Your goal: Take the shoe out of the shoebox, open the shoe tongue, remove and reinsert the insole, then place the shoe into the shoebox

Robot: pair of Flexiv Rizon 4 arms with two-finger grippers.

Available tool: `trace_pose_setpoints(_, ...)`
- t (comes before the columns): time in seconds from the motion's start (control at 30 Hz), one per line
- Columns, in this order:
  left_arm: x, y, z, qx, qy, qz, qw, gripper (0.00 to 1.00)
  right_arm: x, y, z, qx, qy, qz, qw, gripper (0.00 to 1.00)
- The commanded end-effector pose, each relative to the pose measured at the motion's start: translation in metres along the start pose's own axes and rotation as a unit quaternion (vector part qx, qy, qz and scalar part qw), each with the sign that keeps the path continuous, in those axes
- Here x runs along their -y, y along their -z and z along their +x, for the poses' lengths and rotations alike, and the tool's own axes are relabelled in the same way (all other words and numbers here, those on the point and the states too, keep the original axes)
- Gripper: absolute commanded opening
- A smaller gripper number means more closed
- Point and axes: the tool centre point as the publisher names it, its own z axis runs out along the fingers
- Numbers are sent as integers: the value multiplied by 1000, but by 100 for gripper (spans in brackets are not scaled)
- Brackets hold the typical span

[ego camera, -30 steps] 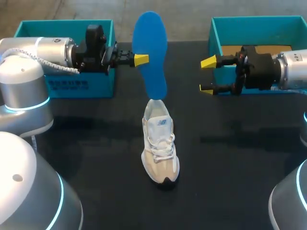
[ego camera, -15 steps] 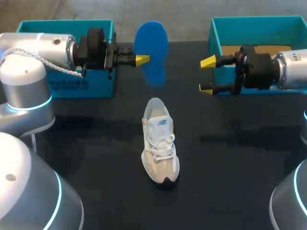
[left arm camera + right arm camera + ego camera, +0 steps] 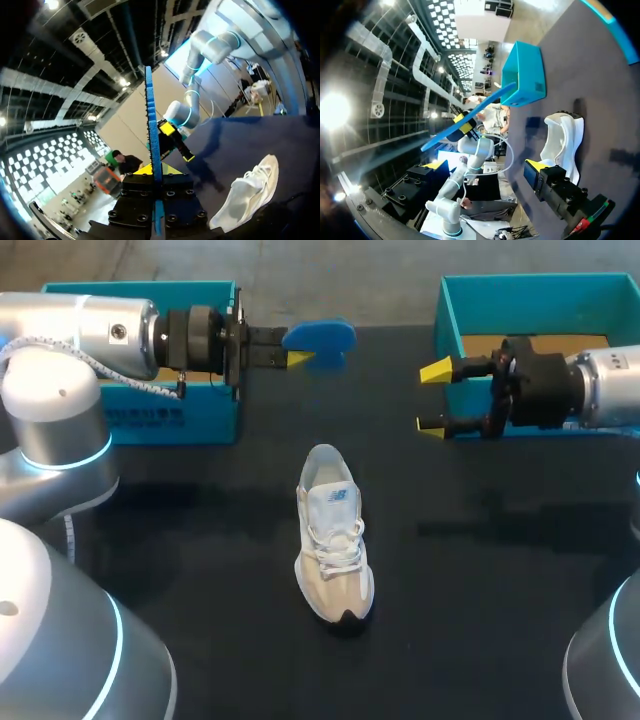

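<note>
Because the blue insole (image 3: 325, 333) looks like thin foam, light and probably bendy, it is best pinched midway along one long edge with its flat faces against the pads. The left jaws clamp it just so: seen edge-on, it runs straight out from between them. It hangs over the surface's far edge, at 12 o'clock from the white shoe (image 3: 335, 540), which stands mid-surface. At 2 o'clock of the shoe, the right jaws gape, empty, before the shoebox (image 3: 447, 310).

We saw a black worktop (image 3: 480, 590), a white and beige shoe (image 3: 335, 545) standing on its sole near the middle, toe towards us, a left teal box (image 3: 215, 415) by the far edge, a right teal box (image 3: 530, 305) opposite, both well apart from the shoe
</note>
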Motion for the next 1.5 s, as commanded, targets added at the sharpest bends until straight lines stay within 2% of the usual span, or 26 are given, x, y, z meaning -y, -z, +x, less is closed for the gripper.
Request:
trace_pose_setpoints(0.03,2,0,3,22,-380,-46,924,0,1,-1,0,0,0,-1,1000,100)
trace_pose_setpoints(0.3,2,0,3,22,-380,-46,924,0,-1,-1,-1,-1,-1,1,1000,100)
trace_pose_setpoints(0.43,0,-2,5,23,-447,-56,893,0,-1,-2,-1,-1,-2,2,1000,100)
trace_pose_setpoints(0.5,0,-2,4,36,-451,-58,890,0,-1,-2,-1,-1,-3,2,1000,100)
trace_pose_setpoints(0.53,-1,-2,3,25,-481,-67,874,0,-2,-2,-1,-1,-4,2,1000,100)
trace_pose_setpoints(0.6,-1,-2,3,36,-481,-67,873,0,-2,-3,-1,0,-4,2,1000,100)
trace_pose_setpoints(0.67,-3,-3,3,28,-509,-78,857,0,-2,-4,-1,0,-4,3,1000,100)
trace_pose_setpoints(0.9,-7,-7,8,12,-555,-89,827,0,-3,-7,0,-2,-1,5,1000,100)
trace_pose_setpoints(1.5,-6,-17,12,23,-542,-78,837,0,-4,-23,10,-7,7,24,1000,100)
